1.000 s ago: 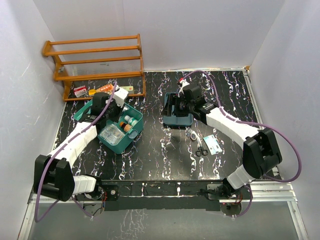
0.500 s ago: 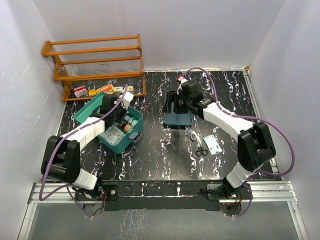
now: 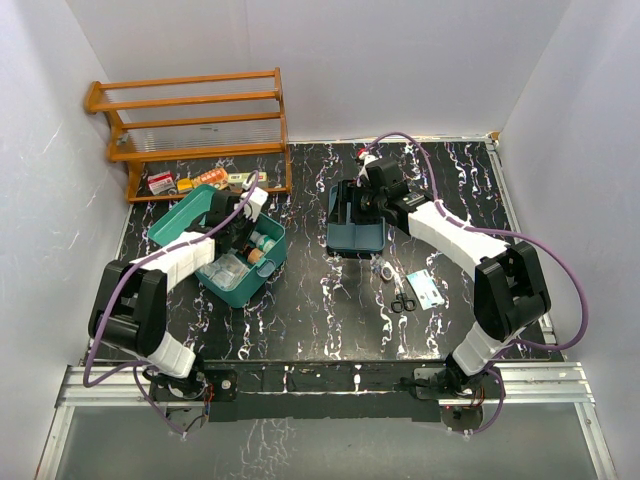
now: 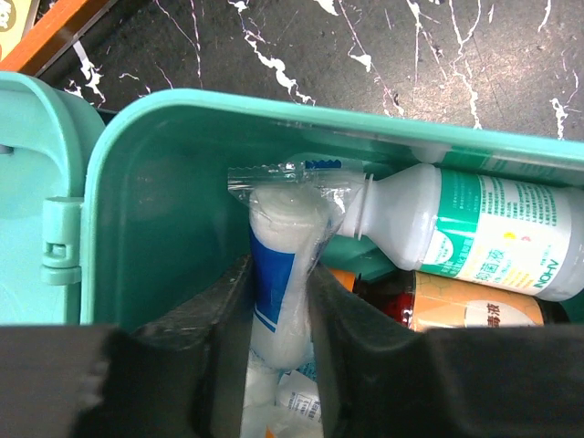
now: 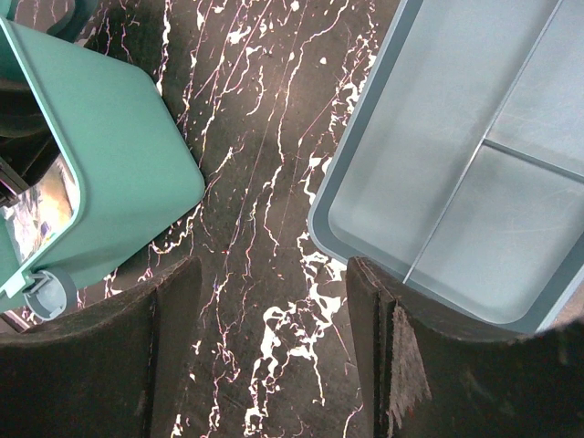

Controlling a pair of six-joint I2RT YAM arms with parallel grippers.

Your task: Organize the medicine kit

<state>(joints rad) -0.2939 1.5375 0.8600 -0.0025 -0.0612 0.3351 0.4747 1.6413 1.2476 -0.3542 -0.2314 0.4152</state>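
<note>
Our left gripper (image 4: 276, 283) reaches down into the medicine kit (image 4: 155, 192). Its two fingers (image 4: 214, 319) are only a little way apart, and a wrapped roll (image 4: 283, 214) stands between them. The roll is white with a blue stripe, inside a clear wrapper. Both fingers touch its sides, so we have hold of it.

The medicine kit sits on the left part of the table (image 3: 320, 320), in front of the wooden rack (image 3: 190, 130). Its lid (image 3: 178, 215) is open.

There is not much room in there. The kit's wall is close on the left of the roll and close behind it. A white bottle (image 4: 474, 224) lies on its side just to the right, and its neck touches the wrapper. More things lie under the roll, but we cannot tell what they are.

Our right gripper (image 5: 272, 274) is wide open and holds nothing. It hangs over a bare strip of table. The kit's corner is near its left finger, and the rim of the darker tray (image 5: 365, 164) is near its right finger. Near the right arm, a pair of scissors (image 3: 403, 302) lies on the table.
</note>
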